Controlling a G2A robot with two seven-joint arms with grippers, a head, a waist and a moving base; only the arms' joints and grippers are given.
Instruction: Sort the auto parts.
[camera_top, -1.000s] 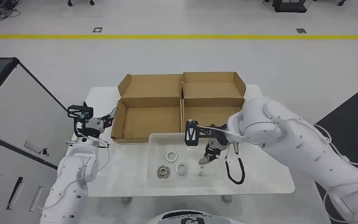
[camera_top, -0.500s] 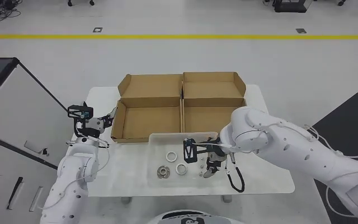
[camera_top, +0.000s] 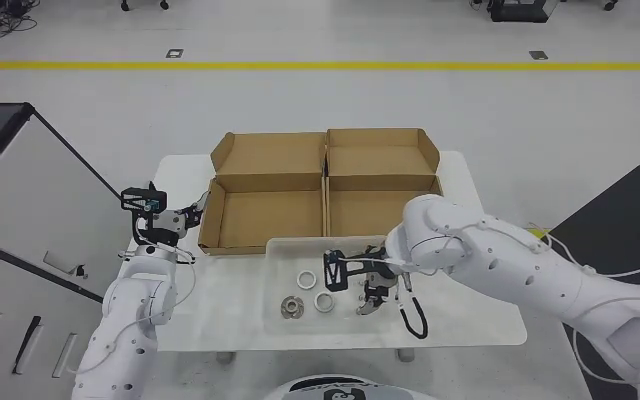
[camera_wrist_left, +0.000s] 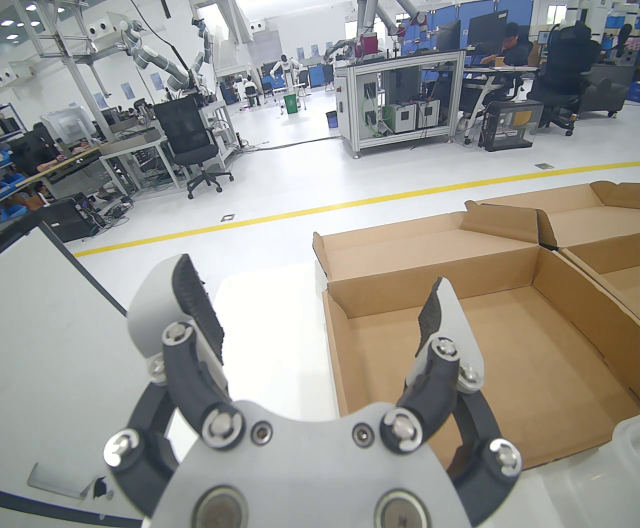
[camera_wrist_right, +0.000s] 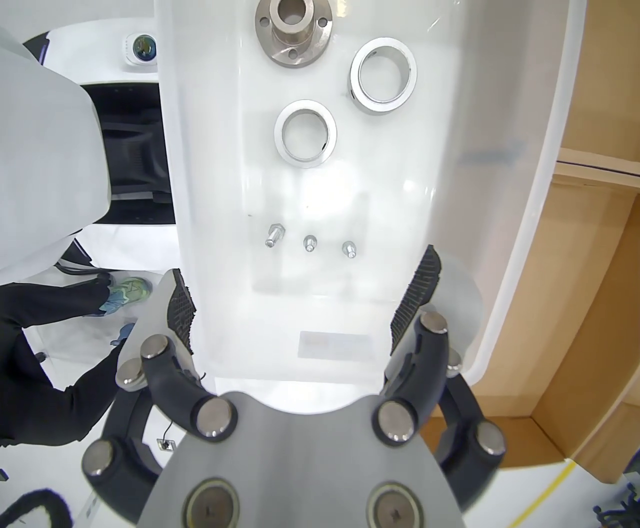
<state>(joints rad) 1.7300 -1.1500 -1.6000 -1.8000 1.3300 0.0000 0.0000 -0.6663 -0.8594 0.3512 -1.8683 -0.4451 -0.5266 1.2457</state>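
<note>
Bench (camera_top: 215, 310) is carrying two open boxes side by side on its far half, left box (camera_top: 265, 215) and right box (camera_top: 360, 212). The white tray (camera_top: 290, 262) is sitting nearer, its far rim just beside their near walls.

Progress, as judged: barely begun. Both box floors are showing bare where visible, though the arm is hiding part of the right one. Every part seen is lying in the tray.

Right pincer (camera_wrist_right: 302, 290) is hanging spread over the tray's right end, pinching nothing. Left pincer (camera_wrist_left: 315, 305) is hovering spread and unloaded just off the left box's left wall, well apart from the tray.

Parts:
- Flange (camera_wrist_right: 293, 30) is sitting at the tray's near left.
- Far ring (camera_wrist_right: 383, 76) and near ring (camera_wrist_right: 304, 133) are lying just right of it, apart from each other.
- Three bolts (camera_wrist_right: 310, 243) are sitting in a close row between the rings and the right pincer.

Room:
- Tray walls are blocking sideways approaches, so coming from above is looking cleanest.
- Bolts are crowding each other, so a wide pincer is risking a nudge to a neighbour.
- Flange and rings are enjoying open floor.
- The boxes' raised flaps are standing on the far side, leaving the near walls free for drops.
</note>
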